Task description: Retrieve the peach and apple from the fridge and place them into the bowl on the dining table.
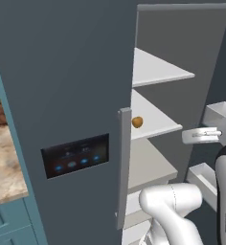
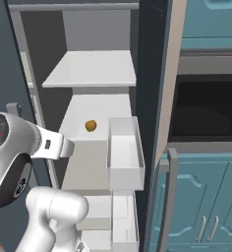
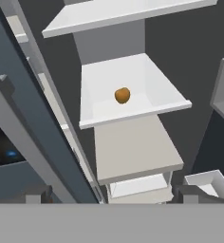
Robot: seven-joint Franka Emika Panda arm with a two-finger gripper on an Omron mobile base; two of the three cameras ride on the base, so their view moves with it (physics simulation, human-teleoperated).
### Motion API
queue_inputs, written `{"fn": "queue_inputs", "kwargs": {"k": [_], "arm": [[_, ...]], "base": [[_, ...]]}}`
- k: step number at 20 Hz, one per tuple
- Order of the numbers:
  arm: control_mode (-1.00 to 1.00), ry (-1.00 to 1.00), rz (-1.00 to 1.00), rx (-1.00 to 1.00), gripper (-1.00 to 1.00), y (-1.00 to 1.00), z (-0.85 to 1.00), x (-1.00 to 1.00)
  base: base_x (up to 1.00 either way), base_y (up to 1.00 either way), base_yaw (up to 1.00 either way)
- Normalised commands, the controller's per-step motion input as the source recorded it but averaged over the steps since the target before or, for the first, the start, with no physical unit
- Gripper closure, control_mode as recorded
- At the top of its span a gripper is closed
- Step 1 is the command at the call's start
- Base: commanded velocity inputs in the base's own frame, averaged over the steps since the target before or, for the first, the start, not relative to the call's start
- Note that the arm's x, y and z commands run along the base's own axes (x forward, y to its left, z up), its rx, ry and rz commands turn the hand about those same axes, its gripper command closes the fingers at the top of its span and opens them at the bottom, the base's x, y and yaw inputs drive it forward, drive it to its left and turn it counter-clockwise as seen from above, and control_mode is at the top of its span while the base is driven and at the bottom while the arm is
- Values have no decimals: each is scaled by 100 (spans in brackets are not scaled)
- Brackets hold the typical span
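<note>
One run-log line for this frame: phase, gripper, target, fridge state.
phase: reaching into fridge | gripper: open, empty | target: orange-brown fruit on middle white shelf | right door open, left door ajar

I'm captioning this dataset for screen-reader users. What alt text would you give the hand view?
A small round orange-brown fruit sits alone on a white shelf inside the open fridge, with another white shelf above and a greyer one below. The fridge's partly open dark door runs down the left edge, and the tips of the open gripper's fingers rise at the bottom.
</note>
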Motion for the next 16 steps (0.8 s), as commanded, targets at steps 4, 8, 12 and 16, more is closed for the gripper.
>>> {"fn": "queue_inputs", "kwargs": {"k": [4,8,12,16], "arm": [[100,0,0,0,-100,0,0,0],[100,0,0,0,-100,0,0,0],[-100,0,-5,0,-100,0,-4,3],[-100,0,-17,0,-100,0,-13,6]], "base": [[16,0,1],[13,0,0],[5,1,-1],[0,0,0]]}}
